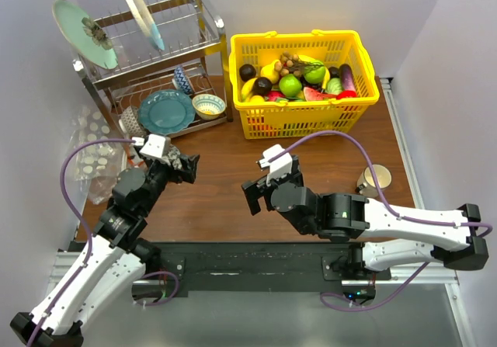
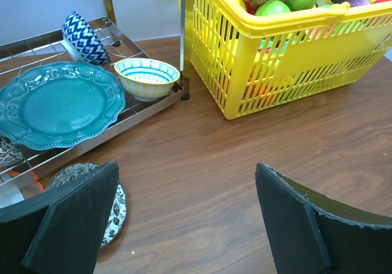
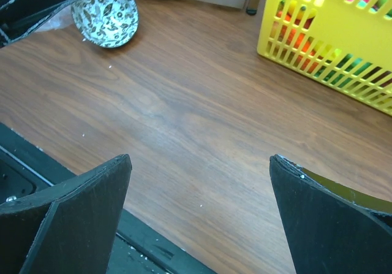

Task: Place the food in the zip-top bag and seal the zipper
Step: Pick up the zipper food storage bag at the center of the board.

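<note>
Nothing bagged yet, by the look of it. The yellow basket [image 1: 307, 120] sits at the far side, fully loaded, and the food is all inside it. There's the front green apple [image 1: 290, 85], the rear green apple [image 1: 314, 74] just beside it, and the tan-brown cluster [image 1: 289, 60] behind, with bananas and an eggplant packed around them. The red fruit cannot be told from the other red pieces in there. The zip-top bag is hard to pin down. A hazy clear film [image 2: 361, 32] over the basket's right front rim, seen from the left wrist, may be it, and the zipper does not show. So picking, filling and sealing all look to lie ahead.

Both arms hover high over mid-table, well short of the basket. The left gripper [image 2: 187, 176] has its jaws spread wide, holding nothing. The right gripper [image 3: 200, 160] is the same, with bare wood between its fingers.

The table [image 1: 225, 203] is dark brown wood grain, boxed in by pale walls. A steel dish rack [image 1: 155, 67] at far left carries plates and bowls, a dotted wrap [image 1: 89, 161] lies at the left edge, and a mug [image 1: 375, 180] stands alone at right.
</note>
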Available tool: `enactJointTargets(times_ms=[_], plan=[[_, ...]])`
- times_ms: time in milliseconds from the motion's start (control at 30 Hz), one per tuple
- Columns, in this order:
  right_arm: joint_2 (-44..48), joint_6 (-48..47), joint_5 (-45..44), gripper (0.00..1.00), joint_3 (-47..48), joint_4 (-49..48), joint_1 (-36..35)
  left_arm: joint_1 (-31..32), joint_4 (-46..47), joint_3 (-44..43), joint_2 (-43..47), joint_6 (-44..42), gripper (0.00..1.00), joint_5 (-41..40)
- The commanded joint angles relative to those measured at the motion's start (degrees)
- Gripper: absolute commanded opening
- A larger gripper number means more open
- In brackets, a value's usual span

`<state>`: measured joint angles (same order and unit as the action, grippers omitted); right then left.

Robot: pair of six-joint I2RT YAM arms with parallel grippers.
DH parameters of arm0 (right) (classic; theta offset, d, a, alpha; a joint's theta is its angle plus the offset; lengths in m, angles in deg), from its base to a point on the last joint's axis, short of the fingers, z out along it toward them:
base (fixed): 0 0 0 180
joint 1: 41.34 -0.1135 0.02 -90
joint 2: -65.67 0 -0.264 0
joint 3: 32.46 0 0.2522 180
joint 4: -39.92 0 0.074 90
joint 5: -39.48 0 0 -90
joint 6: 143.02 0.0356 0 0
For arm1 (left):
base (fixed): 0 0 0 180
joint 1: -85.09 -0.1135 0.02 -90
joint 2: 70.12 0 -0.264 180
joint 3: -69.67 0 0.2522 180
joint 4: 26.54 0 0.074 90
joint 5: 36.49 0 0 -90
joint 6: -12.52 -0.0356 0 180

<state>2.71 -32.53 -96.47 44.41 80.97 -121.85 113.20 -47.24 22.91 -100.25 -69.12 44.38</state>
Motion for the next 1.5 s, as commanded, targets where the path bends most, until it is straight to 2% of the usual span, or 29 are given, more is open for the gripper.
enactJointTargets(times_ms=[0,367,500,600,767,833,1033,1133,1233,1400,1467], plan=[[0.29,-0.88,0.34,0.99,1.66,-2.77,0.0,-0.43,2.11,-0.23,0.42,0.08,0.98,0.69],[0.38,-4.23,-0.1,0.99,-0.44,-6.8,0.0,-0.43,0.44,-1.37,-0.63,-0.19,0.98,0.25],[1.61,-4.41,-0.19,0.99,-1.06,-7.87,0.0,-0.35,-3.24,-4.44,-1.68,0.6,1.0,-3.0],[2.31,-4.49,-0.36,0.99,-2.03,-7.86,0.09,-0.43,-9.57,-9.52,-4.4,5.58,1.0,-7.03],[4.42,-5.11,0.25,0.99,-3.96,-8.22,0.0,-0.43,-19.67,-15.69,-8.63,12.64,1.0,-21.7],[6.08,-5.2,0.6,0.99,-4.49,-8.39,0.0,-0.52,-20.74,-15.96,-8.72,15.35,0.97,-27.05],[10.39,-4.94,1.92,0.99,-6.24,-8.65,0.0,-1.75,-21.8,-15.35,-12.22,20.2,0.88,-33.32],[11.98,-4.15,2.27,0.99,-7.3,-8.22,0.0,-5.43,-20.75,-15.44,-14.16,20.38,0.86,-31.58],[14.08,-2.92,2.54,0.99,-8.27,-7.52,0.09,-12.63,-18.91,-15.87,-15.74,19.33,0.85,-26.31],[17.42,-1.6,3.5,0.99,-10.37,-7.77,0.0,-33.19,-18.11,-18.07,-20.75,19.15,0.85,-13.85],[18.13,-1.51,3.85,0.99,-10.82,-7.78,0.09,-38.29,-18.98,-19.99,-24.09,19.67,0.87,-14.16]])
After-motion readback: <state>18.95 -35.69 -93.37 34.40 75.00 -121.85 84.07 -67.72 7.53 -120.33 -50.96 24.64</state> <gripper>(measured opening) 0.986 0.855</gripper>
